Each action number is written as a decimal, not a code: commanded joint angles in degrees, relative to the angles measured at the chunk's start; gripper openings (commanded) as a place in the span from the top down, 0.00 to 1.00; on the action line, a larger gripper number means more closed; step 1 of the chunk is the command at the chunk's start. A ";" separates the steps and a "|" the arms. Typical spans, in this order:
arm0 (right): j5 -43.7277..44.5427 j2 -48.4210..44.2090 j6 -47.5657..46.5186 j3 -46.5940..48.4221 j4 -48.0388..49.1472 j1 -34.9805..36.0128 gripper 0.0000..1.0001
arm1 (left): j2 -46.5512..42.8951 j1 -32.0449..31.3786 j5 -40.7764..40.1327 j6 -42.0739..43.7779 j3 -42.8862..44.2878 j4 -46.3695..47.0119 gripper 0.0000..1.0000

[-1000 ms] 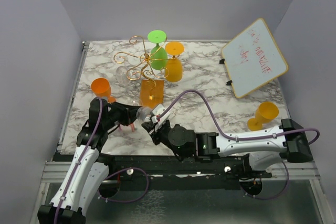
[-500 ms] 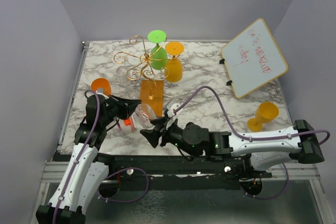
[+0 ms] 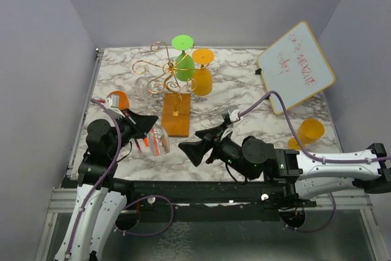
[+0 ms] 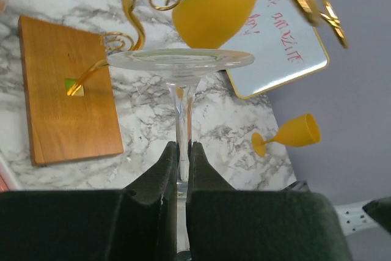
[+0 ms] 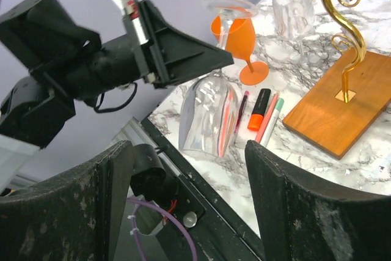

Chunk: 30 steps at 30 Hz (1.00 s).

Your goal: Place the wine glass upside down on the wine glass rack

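My left gripper (image 4: 181, 153) is shut on the stem of a clear wine glass (image 4: 180, 59), whose foot points away from the camera towards the rack. In the top view the glass (image 3: 157, 140) hangs tilted from the left gripper (image 3: 146, 128), bowl low, above the table's near left. The right wrist view shows its bowl (image 5: 208, 117) mouth-down above the table. My right gripper (image 3: 192, 148) stands wide open just right of the glass, holding nothing. The wine glass rack (image 3: 168, 76) has gold curled arms and a wooden base (image 3: 177, 114); a green glass (image 3: 183, 59) and a yellow-orange glass (image 3: 203, 77) hang on it.
An orange glass (image 3: 117, 99) and a clear glass (image 3: 146, 87) stand left of the rack. Marker pens (image 5: 263, 109) lie under the held glass. A whiteboard (image 3: 296, 68) leans at the back right, with another orange glass (image 3: 308, 132) standing near the right edge.
My right gripper has opened, let go of the clear glass and drawn back to the right. My left gripper has shut on the stem and carried the glass slightly left.
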 commanded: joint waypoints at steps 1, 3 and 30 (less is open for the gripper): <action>4.27 0.16 3.18 5.31 -7.17 -0.10 0.22 | -4.09 -0.20 8.27 18.32 2.85 2.75 1.00; 4.28 -0.42 2.79 4.89 -6.24 -0.12 0.22 | -5.44 -0.20 12.39 22.74 2.28 2.90 1.00; 21.20 -11.64 6.55 -0.14 -10.11 -0.19 0.23 | 8.84 -0.50 33.00 31.60 2.84 39.12 1.00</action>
